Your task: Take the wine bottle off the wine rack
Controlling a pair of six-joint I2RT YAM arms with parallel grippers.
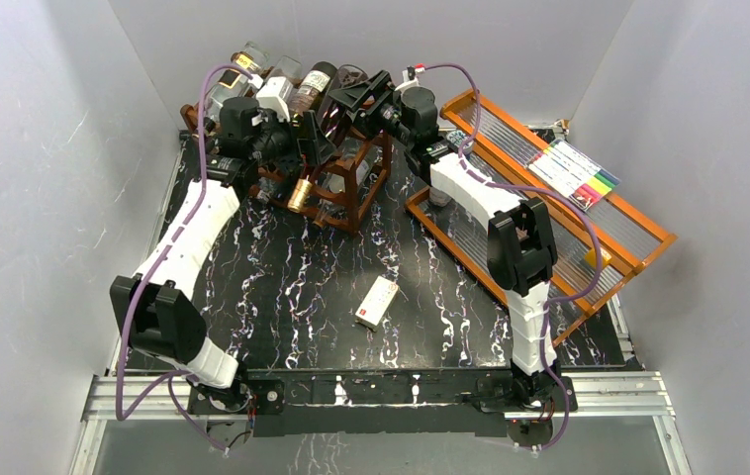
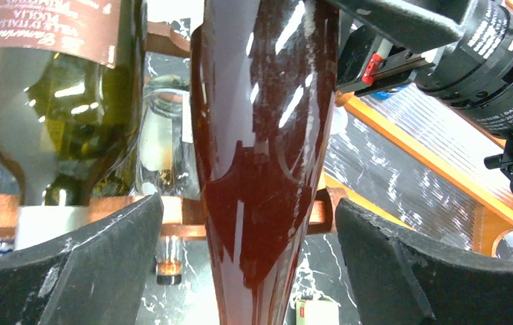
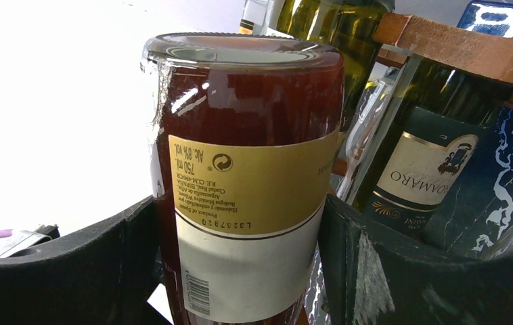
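Wrist views: right jaws clamped round wine bottle [image 3: 247, 196] body, seemingly to carry its weight; left jaws spread wide, straddling neck without contact, likely as guard. Bottle lies above wine rack [image 1: 369, 188] top rail, not yet clear

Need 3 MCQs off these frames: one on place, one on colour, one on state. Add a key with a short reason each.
1. Where on the table is the white box?
A) far left corner
B) mid-table, between the arms
C) far right corner

2. In the right wrist view, the label on the wine bottle is:
A) yellow over white
B) blue
C) pink

3. The left tool is:
A) shut on the wine bottle
B) shut on nothing
C) open, with a gap on each side of the wine bottle

Key:
1. B, the top view shows it on bare tabletop between the arms.
2. A, a yellow band sits above a white one.
3. C, the left wrist view shows gaps between tool and glass.
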